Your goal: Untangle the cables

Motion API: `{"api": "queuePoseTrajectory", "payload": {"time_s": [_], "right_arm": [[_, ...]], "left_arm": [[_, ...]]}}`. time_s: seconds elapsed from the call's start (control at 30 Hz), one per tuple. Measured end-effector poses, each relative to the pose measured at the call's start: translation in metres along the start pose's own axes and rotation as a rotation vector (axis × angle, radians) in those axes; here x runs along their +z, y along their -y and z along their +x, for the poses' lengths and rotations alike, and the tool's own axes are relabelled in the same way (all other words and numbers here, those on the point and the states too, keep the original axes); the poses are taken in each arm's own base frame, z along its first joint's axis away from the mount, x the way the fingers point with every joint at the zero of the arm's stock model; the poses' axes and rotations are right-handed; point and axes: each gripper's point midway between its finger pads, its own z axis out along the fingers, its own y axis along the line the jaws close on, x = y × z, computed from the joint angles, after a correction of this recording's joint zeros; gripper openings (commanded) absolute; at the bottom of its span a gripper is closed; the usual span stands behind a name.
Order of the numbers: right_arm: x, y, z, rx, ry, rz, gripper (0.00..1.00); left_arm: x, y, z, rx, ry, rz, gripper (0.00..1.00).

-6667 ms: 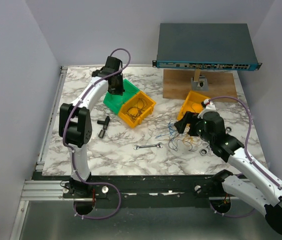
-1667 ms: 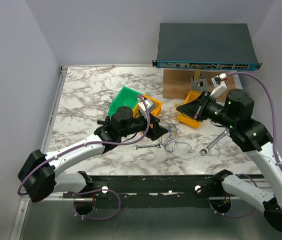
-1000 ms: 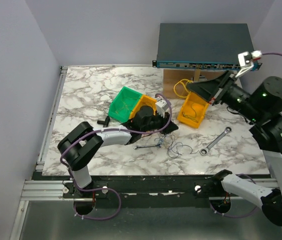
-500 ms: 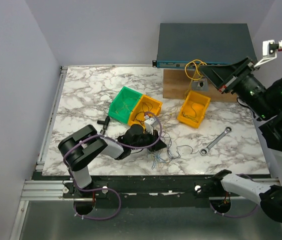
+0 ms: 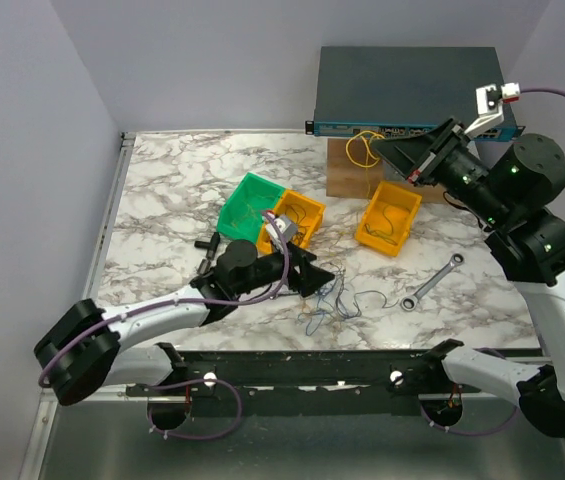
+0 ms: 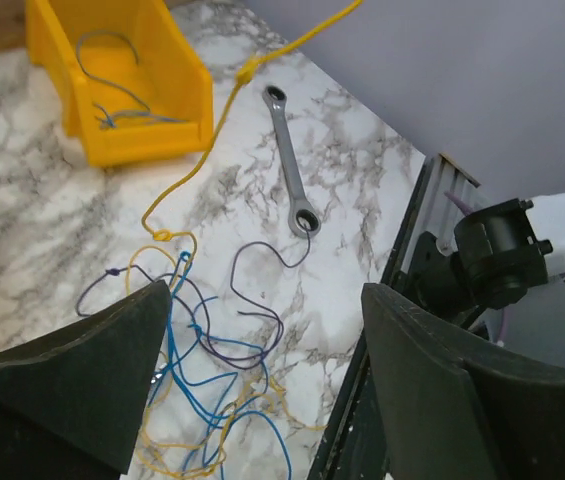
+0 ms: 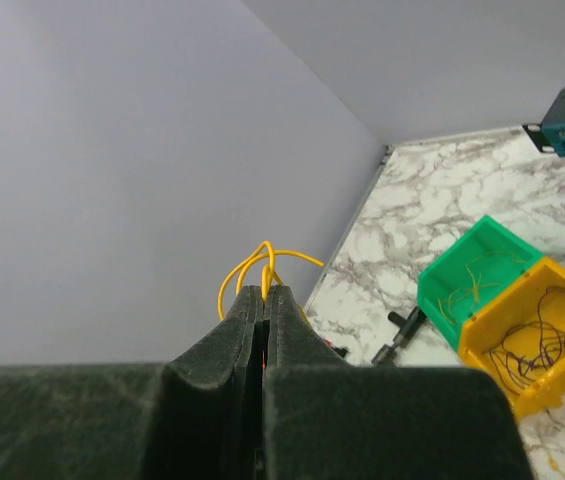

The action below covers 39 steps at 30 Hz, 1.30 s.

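The cables (image 5: 334, 298) lie in a loose tangle of blue, yellow and dark wires on the marble table near its front edge. My left gripper (image 5: 313, 275) hovers beside them, open, and its wrist view shows the tangle (image 6: 197, 400) on the table between its fingers (image 6: 82, 380), untouched. My right gripper (image 5: 382, 153) hangs high over the back of the table, shut on a yellow cable (image 7: 262, 262) that loops out past its fingertips (image 7: 265, 293). One yellow strand (image 6: 262, 62) rises from the tangle toward it.
A silver wrench (image 5: 430, 282) lies right of the tangle. A green bin (image 5: 247, 205) and a yellow bin (image 5: 300, 215) stand side by side mid-table, with another yellow bin (image 5: 390, 218) to the right. A network switch (image 5: 412, 95) rests on a wooden block (image 5: 347, 172) at the back. A black fitting (image 5: 207, 243) lies left.
My left gripper has opened and let go of the wires, and its arm has risen a little. The right gripper, now holding the yellow cable, has risen a lot.
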Motion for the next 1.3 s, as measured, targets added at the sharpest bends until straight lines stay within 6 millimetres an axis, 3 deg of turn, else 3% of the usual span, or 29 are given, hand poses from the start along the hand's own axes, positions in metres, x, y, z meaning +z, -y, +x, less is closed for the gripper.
{"api": "queuePoseTrajectory", "payload": {"time_s": [0.2, 0.3, 0.43, 0.57, 0.6, 0.67, 0.73, 0.77, 0.93, 1.03, 1.17, 1.2, 1.3], "right_arm": [[0.01, 0.023, 0.03, 0.042, -0.078, 0.033, 0.01], [0.011, 0.025, 0.034, 0.052, -0.088, 0.032, 0.01], [0.008, 0.017, 0.031, 0.062, -0.08, 0.004, 0.01], [0.005, 0.011, 0.028, 0.069, -0.072, -0.018, 0.01], [0.005, 0.01, 0.028, 0.071, -0.072, -0.022, 0.01], [0.005, 0.008, 0.028, 0.078, -0.075, -0.027, 0.01], [0.005, 0.008, 0.028, 0.082, -0.076, -0.029, 0.01], [0.005, 0.008, 0.028, 0.084, -0.076, -0.029, 0.01], [0.003, 0.013, 0.032, 0.072, -0.079, -0.018, 0.01], [-0.001, 0.035, 0.05, 0.052, -0.098, 0.027, 0.01], [-0.007, 0.08, 0.097, 0.04, -0.173, 0.103, 0.03], [-0.008, 0.094, 0.111, 0.039, -0.197, 0.124, 0.1], [-0.008, 0.133, 0.155, 0.041, -0.287, 0.183, 0.44]], "left_arm": [[-0.011, 0.016, -0.056, 0.133, 0.063, -0.042, 0.84], [-0.009, 0.017, -0.07, 0.19, 0.054, -0.063, 0.84], [0.002, 0.011, -0.072, 0.233, 0.021, -0.079, 0.83], [0.025, -0.008, -0.062, 0.263, -0.051, -0.128, 0.79], [0.03, -0.012, -0.059, 0.267, -0.068, -0.139, 0.74], [0.04, -0.021, -0.053, 0.273, -0.1, -0.157, 0.44], [0.05, -0.03, -0.047, 0.275, -0.133, -0.178, 0.08], [0.054, -0.034, -0.046, 0.279, -0.144, -0.188, 0.0], [0.053, -0.044, -0.047, 0.3, -0.156, -0.242, 0.0], [0.04, -0.042, -0.065, 0.304, -0.11, -0.251, 0.0], [0.013, -0.042, -0.101, 0.274, -0.02, -0.252, 0.0], [0.004, -0.043, -0.111, 0.259, 0.007, -0.25, 0.0], [-0.016, -0.045, -0.135, 0.227, 0.072, -0.246, 0.0]]}}
